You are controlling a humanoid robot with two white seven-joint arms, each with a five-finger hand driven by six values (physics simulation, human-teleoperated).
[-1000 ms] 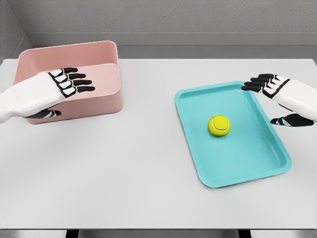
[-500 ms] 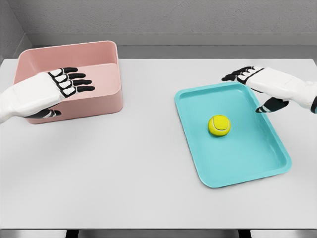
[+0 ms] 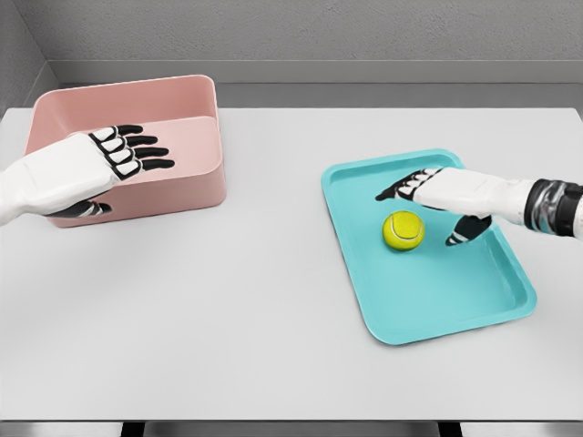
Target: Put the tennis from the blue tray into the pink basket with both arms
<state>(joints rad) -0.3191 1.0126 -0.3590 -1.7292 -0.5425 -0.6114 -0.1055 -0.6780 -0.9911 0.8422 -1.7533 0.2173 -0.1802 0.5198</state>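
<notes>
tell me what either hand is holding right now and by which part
Nothing is held. The right hand is open above the tennis ball; the left hand is open over the pink basket.

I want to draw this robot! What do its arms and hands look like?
Both arms are smooth and white. Each hand, left hand and right hand, has a white back, black fingers and white blocks on the knuckles. The right arm shows a dark grey ringed wrist band.

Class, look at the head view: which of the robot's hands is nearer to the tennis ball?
Right. The right hand hovers open just above the tennis ball on the blue tray. The left hand is far off, over the pink basket.
</notes>
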